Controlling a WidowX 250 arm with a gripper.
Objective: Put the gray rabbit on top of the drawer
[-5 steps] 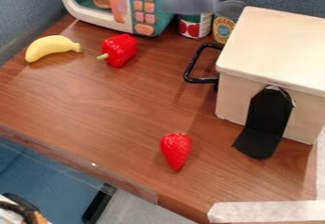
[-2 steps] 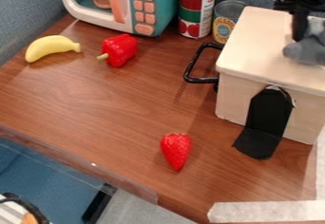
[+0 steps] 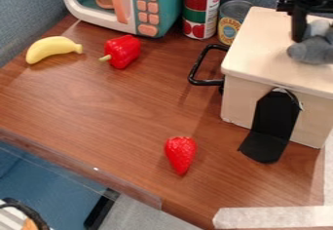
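Rabbit, change: the gray rabbit (image 3: 312,50) was up by the cans a second ago, blurred, and has since come across to the drawer; from the last frame to this one it slid only slightly toward the view's left, with the claw (image 3: 315,33).
Meaning for the task: the carry looks all but done; what remains, I judge, is settling the toy, letting go and backing off upward.
Rabbit, place: right under the claw and touching it, over the drawer top (image 3: 270,48); whether its full weight rests there I cannot tell.
Claw, state: pointing down at the rabbit, in contact with it; whether it grips or has let go I cannot tell, nor how wide it stands.
Drawer handle: black handle (image 3: 195,67), below the claw and toward the view's left.
Cans: tomato can (image 3: 195,15) and shorter can (image 3: 229,29), left of the claw, beside the drawer.
Toy microwave: teal and white (image 3: 166,9), farther left, past the cans.
Bell pepper and banana: red pepper (image 3: 123,52), then yellow banana (image 3: 53,48), well apart from the claw.
Strawberry: red (image 3: 180,154), well below and left of the claw.
Risk: a sideways tug on release could topple the soft-looking rabbit.
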